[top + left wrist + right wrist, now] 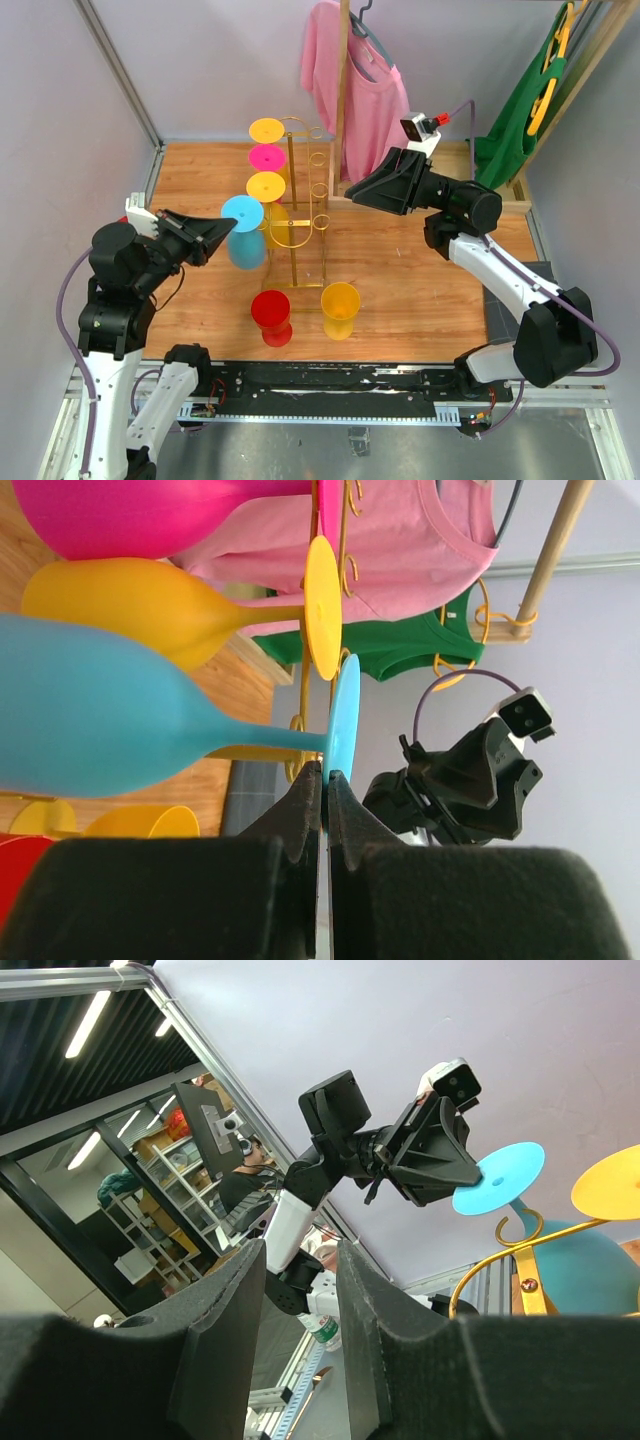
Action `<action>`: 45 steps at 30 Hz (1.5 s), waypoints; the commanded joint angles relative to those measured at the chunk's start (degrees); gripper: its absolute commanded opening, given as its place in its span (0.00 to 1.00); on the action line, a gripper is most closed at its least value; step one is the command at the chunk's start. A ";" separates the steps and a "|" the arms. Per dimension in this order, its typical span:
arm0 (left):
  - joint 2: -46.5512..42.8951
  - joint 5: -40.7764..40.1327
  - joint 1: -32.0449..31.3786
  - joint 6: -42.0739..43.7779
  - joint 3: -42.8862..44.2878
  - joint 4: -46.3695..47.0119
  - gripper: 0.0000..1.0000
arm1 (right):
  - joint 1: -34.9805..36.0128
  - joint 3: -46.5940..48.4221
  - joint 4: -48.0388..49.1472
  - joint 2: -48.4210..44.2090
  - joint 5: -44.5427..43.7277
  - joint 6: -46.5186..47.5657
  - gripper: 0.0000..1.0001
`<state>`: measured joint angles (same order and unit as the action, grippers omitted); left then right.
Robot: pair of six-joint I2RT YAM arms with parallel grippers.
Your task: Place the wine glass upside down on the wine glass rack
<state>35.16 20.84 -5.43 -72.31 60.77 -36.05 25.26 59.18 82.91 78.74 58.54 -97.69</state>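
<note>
The left gripper is clamped on the thin rim of the foot of a sky-blue plastic wine glass, which it holds upside down, foot up and bowl hanging, just left of the tall gold wire rack at the middle of the wooden desk. The wrist view does not settle whether the stem sits in a ring loop. The right gripper hangs open and empty on the rack's right side, toward the far right corner.

The hold looks the weak point. With only the edge of the foot pinched, the heavy bowl could swing or slip out if the arm jolts. Letting go before the stem is seated would likely drop the glass toward the red plastic wine glass and the orange-yellow plastic wine glass standing by the near edge. The blue foot also lies close to the foot of the lowest hung yellow wine glass, so a lift or push could unhook it — or tip the light rack.
</note>
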 commanded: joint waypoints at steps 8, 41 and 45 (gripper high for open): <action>1.54 4.94 -0.19 2.61 0.96 2.56 0.00 | -1.35 -0.73 2.58 0.35 -0.30 0.66 0.36; 4.14 15.58 -0.72 8.76 -3.84 3.94 0.00 | -1.35 -1.55 4.24 1.96 -0.26 0.27 0.35; 3.87 15.63 -0.72 8.85 -4.08 3.95 0.05 | -1.35 -2.16 4.27 1.74 -0.36 0.69 0.35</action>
<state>39.24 33.82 -5.76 -65.08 57.45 -32.69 25.26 57.87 83.31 80.84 58.48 -97.71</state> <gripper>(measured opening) 0.028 0.355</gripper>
